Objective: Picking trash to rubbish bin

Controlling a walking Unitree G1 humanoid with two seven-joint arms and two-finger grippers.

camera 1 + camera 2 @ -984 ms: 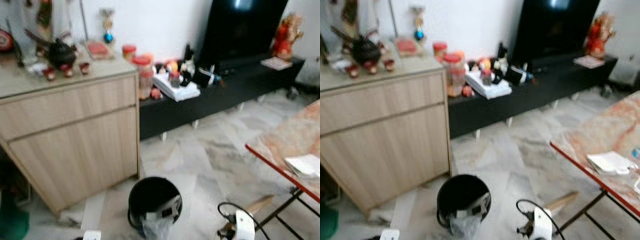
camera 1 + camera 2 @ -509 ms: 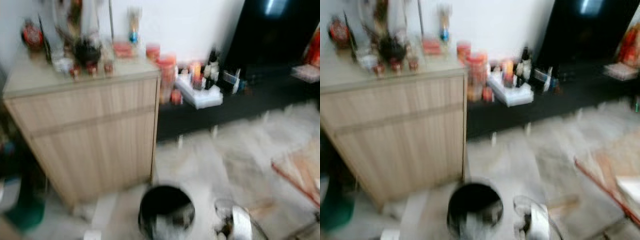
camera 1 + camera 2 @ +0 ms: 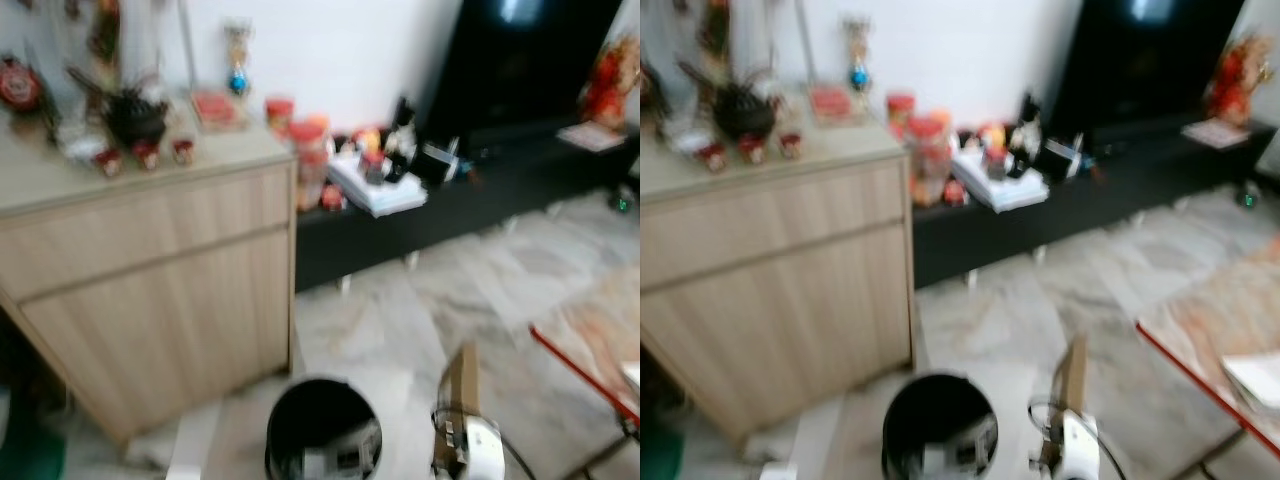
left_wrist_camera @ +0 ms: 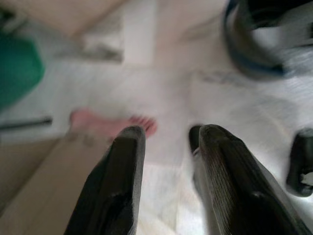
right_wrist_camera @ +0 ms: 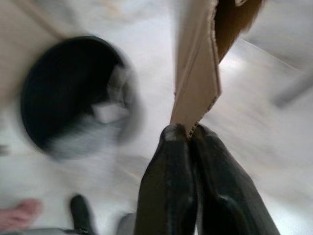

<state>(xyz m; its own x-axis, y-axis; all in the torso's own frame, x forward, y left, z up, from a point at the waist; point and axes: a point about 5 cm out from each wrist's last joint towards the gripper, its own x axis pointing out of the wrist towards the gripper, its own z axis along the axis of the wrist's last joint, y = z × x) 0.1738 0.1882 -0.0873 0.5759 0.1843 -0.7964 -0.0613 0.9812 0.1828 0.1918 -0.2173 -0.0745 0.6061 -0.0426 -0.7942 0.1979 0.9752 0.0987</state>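
Brown corrugated cardboard piece (image 5: 198, 73), flat and ragged at one edge, pinched between the two black fingers (image 5: 168, 196) of the right gripper (image 5: 190, 131) and held upright just beside the round black plastic rubbish bin (image 3: 322, 435). Inside the bin, a few pale scraps, blurred. Underfoot, glossy grey-veined marble floor (image 3: 400, 320). Left gripper (image 4: 166, 134) low over that floor, its two ribbed black fingers (image 4: 122, 181) spread apart with nothing between them; a bare foot (image 4: 110, 125) of a person beyond them, and part of the bin's rim near. Behind the bin, one light wood-grain cabinet (image 3: 150, 290) with a top drawer, small red cups and ornaments on its top, too blurred to count. Alongside, a long low black TV bench (image 3: 460, 190) carrying jars, bottles and a white stack of papers, under one dark television screen (image 3: 530, 55). At the far right, a red-edged desk (image 3: 1220, 350) with a mottled orange top, well apart from the bin.
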